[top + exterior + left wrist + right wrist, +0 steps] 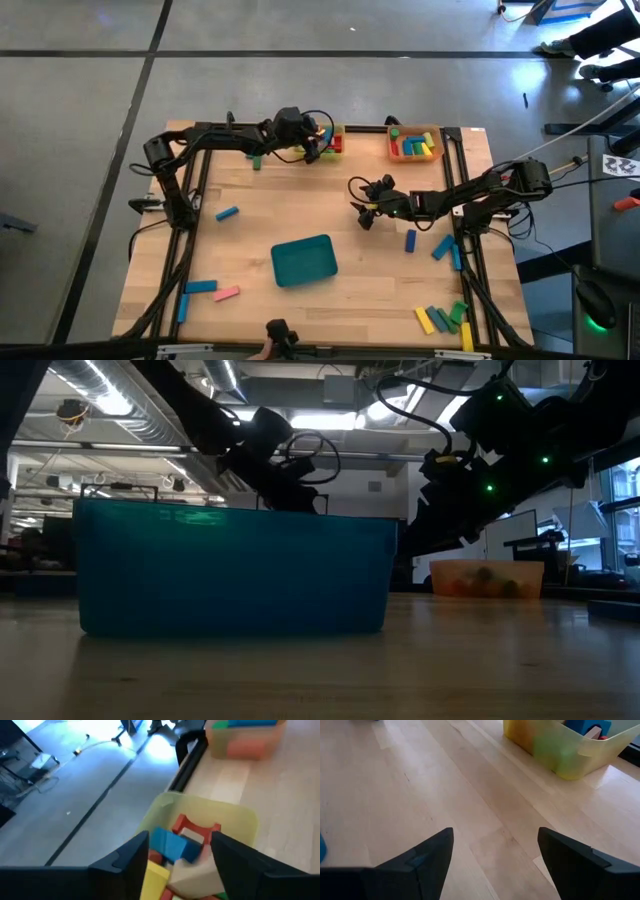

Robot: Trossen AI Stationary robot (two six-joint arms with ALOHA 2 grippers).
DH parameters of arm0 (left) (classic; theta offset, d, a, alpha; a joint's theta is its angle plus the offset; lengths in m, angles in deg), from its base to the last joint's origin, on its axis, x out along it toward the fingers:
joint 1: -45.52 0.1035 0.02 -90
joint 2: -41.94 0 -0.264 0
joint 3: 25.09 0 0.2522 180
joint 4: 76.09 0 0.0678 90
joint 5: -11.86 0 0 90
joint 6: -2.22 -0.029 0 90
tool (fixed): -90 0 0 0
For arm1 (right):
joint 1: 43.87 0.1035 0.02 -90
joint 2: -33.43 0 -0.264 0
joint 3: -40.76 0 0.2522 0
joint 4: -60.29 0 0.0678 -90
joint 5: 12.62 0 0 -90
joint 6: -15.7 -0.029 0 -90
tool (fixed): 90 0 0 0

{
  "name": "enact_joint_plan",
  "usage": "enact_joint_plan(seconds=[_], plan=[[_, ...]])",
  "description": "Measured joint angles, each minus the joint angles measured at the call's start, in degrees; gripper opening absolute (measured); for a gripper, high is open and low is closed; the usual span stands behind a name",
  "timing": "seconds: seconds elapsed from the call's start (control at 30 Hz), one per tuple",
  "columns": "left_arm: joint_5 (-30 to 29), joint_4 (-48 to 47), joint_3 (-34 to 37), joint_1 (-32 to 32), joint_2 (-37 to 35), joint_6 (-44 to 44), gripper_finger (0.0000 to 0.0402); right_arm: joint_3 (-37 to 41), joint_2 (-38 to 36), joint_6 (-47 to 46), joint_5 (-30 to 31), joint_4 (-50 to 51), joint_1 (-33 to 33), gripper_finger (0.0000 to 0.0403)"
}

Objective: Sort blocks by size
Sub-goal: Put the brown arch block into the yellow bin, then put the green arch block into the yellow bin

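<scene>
The sorting looks partly done: loose blocks lie along the lower edge of the high view and up the bench sides, smooth painted bars, and the rigid teal tray at centre sits empty. Mid-frame right, the right pincer hovers spread wide over bare pale wood. At top, the left pincer, fingers apart and empty, hangs over the translucent yellow tray of chunky pieces, beside the filled orange tray.

Low view dim and backlit; wrist views blurred.
</scene>
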Motion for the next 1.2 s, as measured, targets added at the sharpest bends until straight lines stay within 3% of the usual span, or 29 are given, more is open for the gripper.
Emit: enact_joint_plan(seconds=[0.23,0.43,0.57,0.77,0.87,0.97,1.2], plan=[[0.5,-13.3,0.8,-3.6,-10.0,4.5,0.0229,0.0,0.0,0.0,-0.1,-1.0,0.0,0.0292],[2.5,-14.7,10.4,-10.8,-24.4,8.0,0.022,0.0,0.0,-1.3,-1.9,-1.0,0.0,0.0292],[2.3,-9.8,20.7,-18.0,-34.8,11.9,0.0213,-0.1,0.0,-1.3,-6.7,-1.1,0.0,0.0292],[2.5,6.3,36.3,-30.5,-45.3,13.4,0.0212,-0.6,-1.6,-1.9,-16.8,0.7,0.2,0.0292],[2.1,14.8,42.7,-35.1,-46.9,15.1,0.0212,-4.2,-3.5,-2.2,-18.6,9.5,1.8,0.0292],[1.5,20.4,47.3,-38.4,-46.8,16.6,0.0212,-10.6,-4.3,-1.6,-17.0,24.6,4.5,0.0292],[0.2,22.8,49.7,-41.7,-46.7,16.0,0.0211,-28.5,-4.3,-9.1,-18.2,58.0,11.5,0.0292]])
